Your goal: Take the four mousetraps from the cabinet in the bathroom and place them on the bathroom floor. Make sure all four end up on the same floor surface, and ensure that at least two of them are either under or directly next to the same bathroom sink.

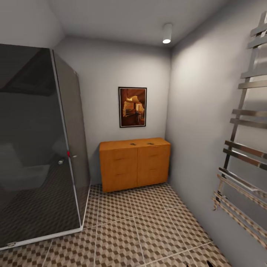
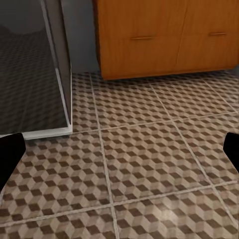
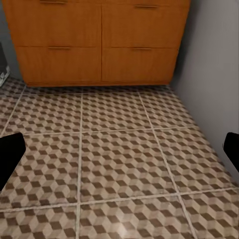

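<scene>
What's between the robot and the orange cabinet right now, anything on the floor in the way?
Nothing visible. Bare patterned floor runs straight to the cabinet. The glass shower enclosure stands off to the left and the towel rail hangs on the right wall, both beside the path. Small items sit on the cabinet top.

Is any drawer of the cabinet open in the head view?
No. All the drawer fronts of the cabinet sit flush and shut, and small dark things, probably mousetraps, lie on its flat top.
</scene>
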You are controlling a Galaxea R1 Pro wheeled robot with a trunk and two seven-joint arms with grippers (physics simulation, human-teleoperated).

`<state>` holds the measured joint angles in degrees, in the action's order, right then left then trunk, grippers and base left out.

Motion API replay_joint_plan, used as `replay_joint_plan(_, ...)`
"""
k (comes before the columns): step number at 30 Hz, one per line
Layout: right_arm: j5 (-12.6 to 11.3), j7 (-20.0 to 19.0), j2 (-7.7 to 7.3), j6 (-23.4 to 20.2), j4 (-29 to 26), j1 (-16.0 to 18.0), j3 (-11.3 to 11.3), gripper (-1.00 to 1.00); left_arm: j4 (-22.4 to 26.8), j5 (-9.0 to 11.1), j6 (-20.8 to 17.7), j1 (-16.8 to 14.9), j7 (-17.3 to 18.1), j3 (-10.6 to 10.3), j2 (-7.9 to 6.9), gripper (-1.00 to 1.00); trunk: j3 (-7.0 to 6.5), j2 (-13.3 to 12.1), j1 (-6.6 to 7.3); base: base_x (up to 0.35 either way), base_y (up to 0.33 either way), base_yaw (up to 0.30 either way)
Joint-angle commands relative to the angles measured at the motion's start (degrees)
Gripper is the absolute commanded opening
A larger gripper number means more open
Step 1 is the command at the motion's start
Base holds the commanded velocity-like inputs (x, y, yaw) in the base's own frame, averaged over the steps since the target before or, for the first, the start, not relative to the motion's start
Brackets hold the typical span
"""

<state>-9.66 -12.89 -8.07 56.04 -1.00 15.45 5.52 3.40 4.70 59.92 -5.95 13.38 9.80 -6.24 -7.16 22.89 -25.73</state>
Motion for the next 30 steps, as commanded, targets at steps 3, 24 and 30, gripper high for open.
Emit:
replay_joint_plan(3,-0.62,-0.26,-0.02,0.12,0.03,0.01,0.46,1.00,-0.06,0.48,0.08,-0.03,0.59,0.13,0.00,1.00,0.02,0.03,-0.05,0.324,-0.085,0.061)
replay_joint_plan(24,-0.62,-0.26,-0.02,0.12,0.03,0.01,0.47,1.00,-0.06,0.48,0.08,-0.03,0.59,0.13,0.04,1.00,0.02,0.03,-0.05,0.119,-0.108,0.133)
replay_joint_plan(30,-0.62,-0.28,-0.02,0.12,0.03,0.01,0.46,1.00,-0.06,0.48,0.08,-0.03,0.59,0.13,0.03,1.00,0.02,0.03,-0.05,0.234,-0.211,0.095)
